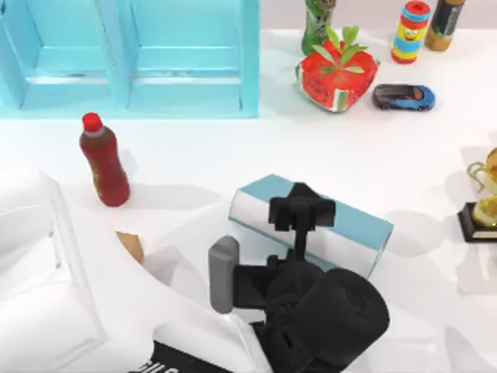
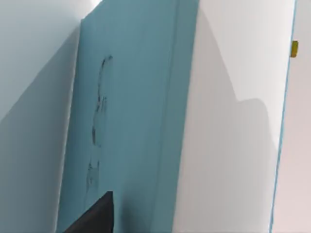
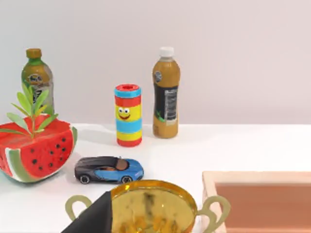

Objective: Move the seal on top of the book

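Seal: prob. the small brown piece peeking out beside my left arm, lower left of the top view. It sits on the table, well apart from the book. It's mostly hidden by the arm, so ID not certain.

Left hand hangs over the book's middle, about centre frame in the top view. The left wrist view looks nearly straight down on the teal cover, w/ nothing standing on it. Whether the left hand is clenched, released or grasping anything: can't tell.

Right arm is idle. A dark tip of the right hand shows at the bottom of the right wrist view, near a gold trophy cup. Its state: can't tell either.

Step, my read: seal isn't on the book yet, so the task is open. If the brown piece is the seal, pick-up is not done and the left hand is over the goal, not the object.

Next move calls for:
- bring the left hand to the brown piece, lower left
- come down over its squared top, grip it upright
- lift clear, carry to the cover's centre, set it down flat, let go

Narrow base, so it could tip if set down tilted.
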`<move>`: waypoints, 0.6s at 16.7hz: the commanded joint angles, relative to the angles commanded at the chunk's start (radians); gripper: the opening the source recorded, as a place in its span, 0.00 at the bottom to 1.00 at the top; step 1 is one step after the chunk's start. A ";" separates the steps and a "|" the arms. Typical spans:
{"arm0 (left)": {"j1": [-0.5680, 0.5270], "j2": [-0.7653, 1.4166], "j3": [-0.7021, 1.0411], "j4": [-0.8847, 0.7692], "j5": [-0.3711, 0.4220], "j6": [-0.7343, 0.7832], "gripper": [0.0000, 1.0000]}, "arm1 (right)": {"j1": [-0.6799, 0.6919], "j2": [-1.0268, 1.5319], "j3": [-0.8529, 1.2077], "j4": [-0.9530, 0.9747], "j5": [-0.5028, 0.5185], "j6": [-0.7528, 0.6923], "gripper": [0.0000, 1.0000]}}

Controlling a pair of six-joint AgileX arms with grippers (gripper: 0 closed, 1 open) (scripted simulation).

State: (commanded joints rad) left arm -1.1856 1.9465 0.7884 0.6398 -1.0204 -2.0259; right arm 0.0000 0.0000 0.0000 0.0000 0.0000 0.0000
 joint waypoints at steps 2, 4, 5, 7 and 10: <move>-0.001 0.001 -0.001 -0.003 0.000 -0.002 1.00 | 0.000 0.000 0.000 0.000 0.000 0.000 1.00; -0.017 -0.002 0.009 -0.032 -0.008 -0.035 1.00 | 0.000 0.000 0.000 0.000 0.000 0.000 1.00; -0.032 -0.005 0.018 -0.062 -0.017 -0.066 1.00 | 0.000 0.000 0.000 0.000 0.000 0.000 1.00; -0.073 -0.010 0.041 -0.154 -0.041 -0.157 1.00 | 0.000 0.000 0.000 0.000 0.000 0.000 1.00; -0.154 -0.016 0.076 -0.365 -0.089 -0.345 1.00 | 0.000 0.000 0.000 0.000 0.000 0.000 1.00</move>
State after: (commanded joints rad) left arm -1.3397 1.9308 0.8643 0.2747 -1.1094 -2.3714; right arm 0.0000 0.0000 0.0000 0.0000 0.0000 0.0000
